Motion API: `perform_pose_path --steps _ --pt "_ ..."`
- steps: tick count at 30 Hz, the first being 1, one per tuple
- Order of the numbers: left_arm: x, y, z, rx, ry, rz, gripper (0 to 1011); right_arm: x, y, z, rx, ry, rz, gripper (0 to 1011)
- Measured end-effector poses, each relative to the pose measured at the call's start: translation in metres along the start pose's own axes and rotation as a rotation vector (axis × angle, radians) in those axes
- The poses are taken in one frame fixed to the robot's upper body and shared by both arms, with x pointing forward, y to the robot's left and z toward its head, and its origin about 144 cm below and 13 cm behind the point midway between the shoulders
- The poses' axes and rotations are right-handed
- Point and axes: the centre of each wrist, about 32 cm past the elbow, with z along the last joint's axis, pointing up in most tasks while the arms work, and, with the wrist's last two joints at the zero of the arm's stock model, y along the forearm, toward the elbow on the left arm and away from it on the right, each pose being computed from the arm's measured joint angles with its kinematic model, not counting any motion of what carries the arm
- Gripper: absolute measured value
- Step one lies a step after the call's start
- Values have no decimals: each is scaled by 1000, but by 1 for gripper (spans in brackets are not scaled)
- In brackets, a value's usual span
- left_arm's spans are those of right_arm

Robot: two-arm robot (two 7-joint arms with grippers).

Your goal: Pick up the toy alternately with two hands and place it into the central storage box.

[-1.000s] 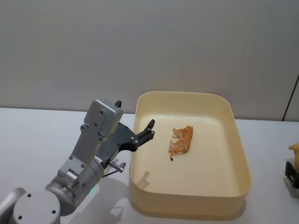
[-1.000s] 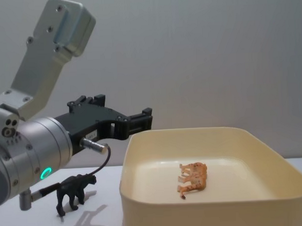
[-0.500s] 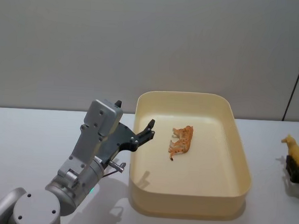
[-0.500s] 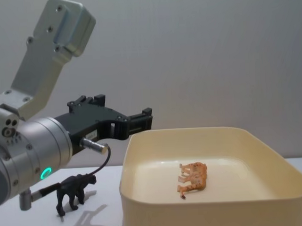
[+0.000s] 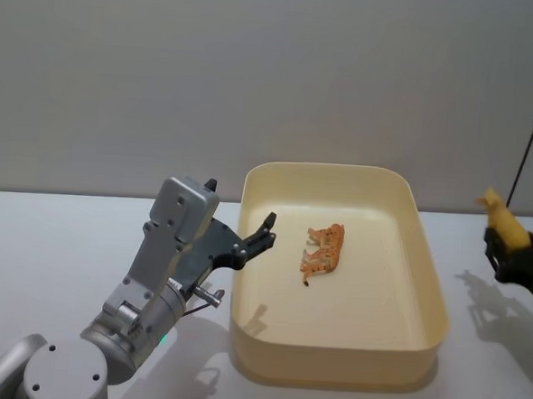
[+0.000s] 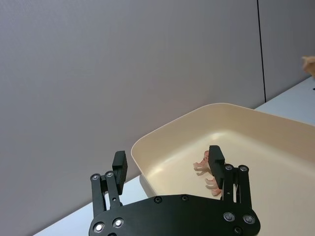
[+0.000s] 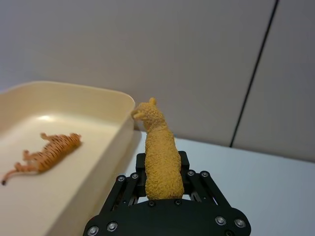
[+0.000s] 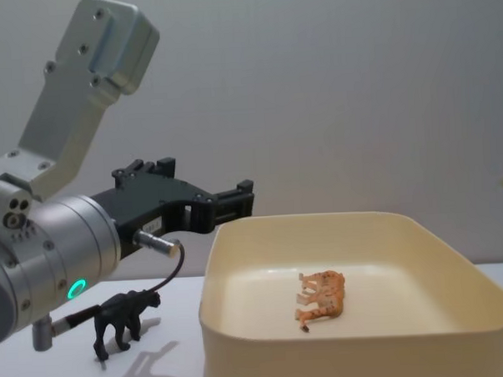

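I see a white worktop [image 5: 56, 241] before a plain grey wall [image 5: 256, 72]. The cream storage box [image 5: 434, 305] sits centre frame. At the right edge, my right gripper [image 5: 514, 258] jaws clamp a yellow toy [image 5: 499, 216] above the worktop. My left gripper [image 6: 167, 158] jaws gape beside the box's left rim.

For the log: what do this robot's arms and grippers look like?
The left gripper and right gripper are black and angular, with parallel fingers and silver screw heads. The left arm has a silver cylindrical wrist with a green ring light, a boxy grey link and a thin black cable.
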Motion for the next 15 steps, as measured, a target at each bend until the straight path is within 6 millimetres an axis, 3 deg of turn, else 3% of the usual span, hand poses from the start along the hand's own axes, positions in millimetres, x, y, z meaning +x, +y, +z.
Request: perform_pose_path --steps 15 --pt "0 0 0 0 0 0 1002 -24 39 34 115 32 202 335"
